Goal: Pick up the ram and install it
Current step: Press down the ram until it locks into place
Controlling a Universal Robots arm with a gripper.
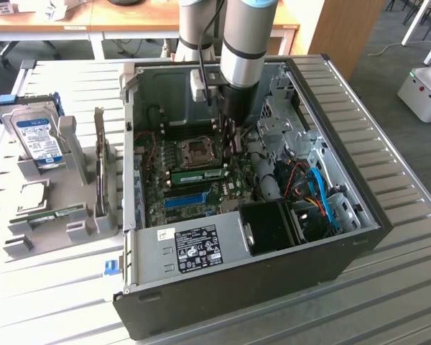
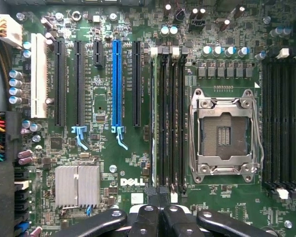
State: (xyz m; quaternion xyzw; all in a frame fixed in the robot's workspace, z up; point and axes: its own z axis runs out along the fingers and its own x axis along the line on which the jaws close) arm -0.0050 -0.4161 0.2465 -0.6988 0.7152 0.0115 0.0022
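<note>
Exterior view: arm reaches into the open PC case (image 1: 359, 237); a green RAM stick (image 1: 198, 175) sits in the motherboard. Wrist view: fingers (image 2: 160, 219) closed, gripping nothing, over the DIMM slots (image 2: 170, 118); RAM appears seated at slot (image 2: 154, 118). Install judged essentially complete.

Ribbed grey tabletop (image 1: 409, 287). On it stands an open computer case (image 1: 273, 280), lying on its side with the board facing up. Just beside it, toward the exterior view's left, sits a grey holder rack (image 1: 86, 223) carrying a hard drive (image 1: 37, 136).
</note>
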